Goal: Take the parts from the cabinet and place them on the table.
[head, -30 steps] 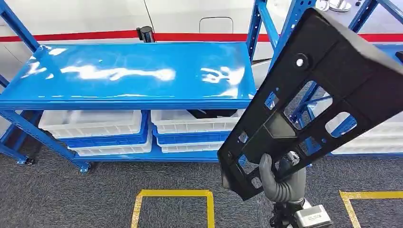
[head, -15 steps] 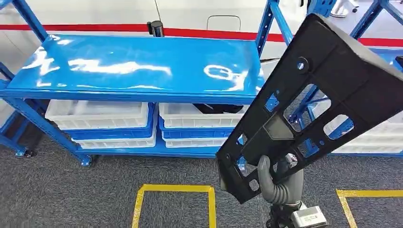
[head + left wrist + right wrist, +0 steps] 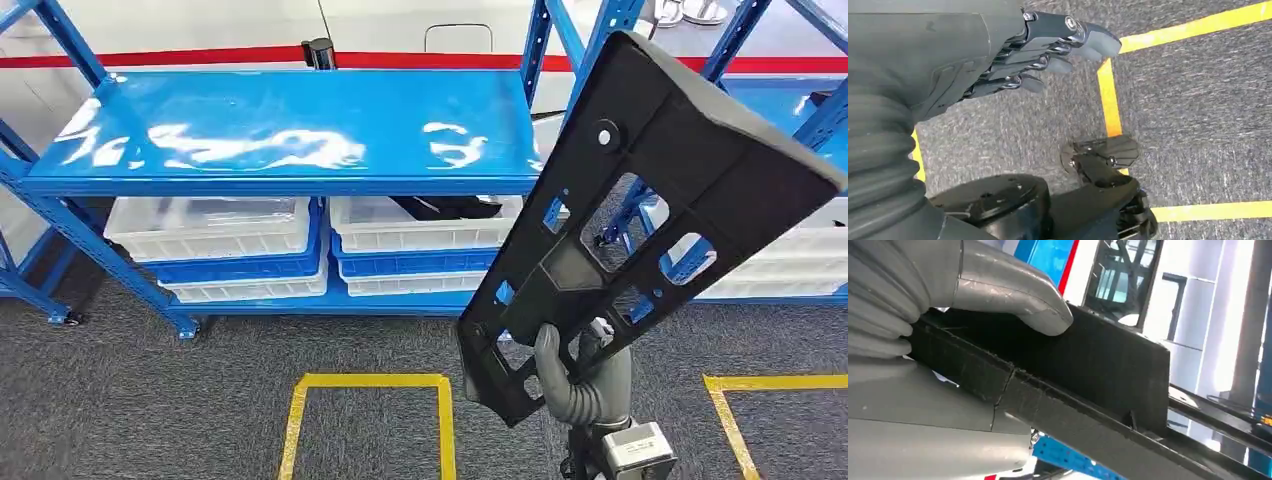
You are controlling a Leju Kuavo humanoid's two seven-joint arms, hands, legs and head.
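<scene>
The black part [image 3: 650, 210] is gripped at its low end by the right hand [image 3: 580, 375] and tilted up above it, likely to clear the blue table [image 3: 300, 130] ahead. The left hand [image 3: 1038, 55] is held empty, fingers loosely apart.

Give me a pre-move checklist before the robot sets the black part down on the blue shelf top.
1. Right hand grips the black part at its lower end: ok.
2. Grip firm enough for a part this long: cannot tell.
3. Blue shelf top bare where it shows: ok.
4. Part tilted, its upper end near the blue upright; clearance: cannot tell.
5. Left hand holds nothing, hanging over the carpet: ok.
</scene>
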